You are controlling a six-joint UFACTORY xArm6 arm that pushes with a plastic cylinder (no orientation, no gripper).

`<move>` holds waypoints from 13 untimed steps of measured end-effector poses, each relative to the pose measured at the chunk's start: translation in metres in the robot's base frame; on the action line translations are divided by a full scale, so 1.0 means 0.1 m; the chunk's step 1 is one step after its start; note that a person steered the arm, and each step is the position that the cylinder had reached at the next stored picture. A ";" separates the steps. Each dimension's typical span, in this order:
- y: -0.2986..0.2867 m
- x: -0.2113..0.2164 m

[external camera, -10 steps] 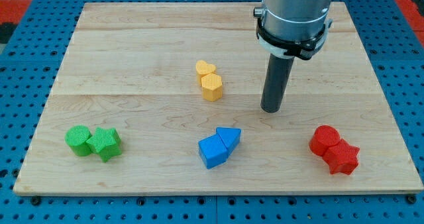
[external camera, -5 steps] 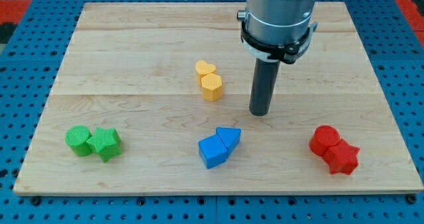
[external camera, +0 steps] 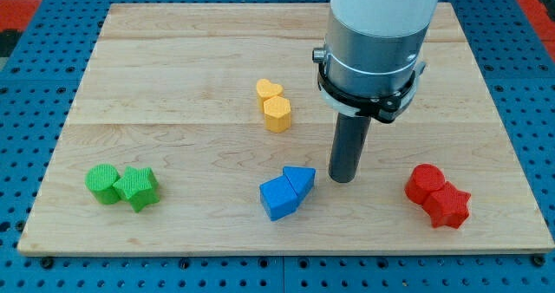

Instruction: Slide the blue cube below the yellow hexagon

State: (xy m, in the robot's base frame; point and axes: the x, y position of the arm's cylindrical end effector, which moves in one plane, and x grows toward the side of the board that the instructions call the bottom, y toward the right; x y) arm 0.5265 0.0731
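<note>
Two blocks matter to you: the blue cube and the yellow hexagon.
Blue cube: near the view's bottom centre of the counter, touching a blue triangular block on its upper right.
Yellow hexagon: up the view from the cube, well apart from it, with a yellow heart touching it from above.
Goal as you should read it: the cube sits roughly under the hexagon but far down, so it likely needs nudging up the view, closer beneath it.
My tip: just beside the blue triangular block, on the view's right, not clearly touching it.
Why there: probably to get round the blue pair; a push from this side would catch the triangle first, so watch that.
Pincer: none on this rig, so you cannot tell any released or clenched state; only the rod shows.
Other blocks: a green pair at the view's lower left, a red pair at the lower right, both well apart.
Surface: pale wooden board on a blue perforated bench.
</note>
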 end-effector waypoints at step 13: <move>-0.74 0.04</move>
State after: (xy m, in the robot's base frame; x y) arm 0.5304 -0.0009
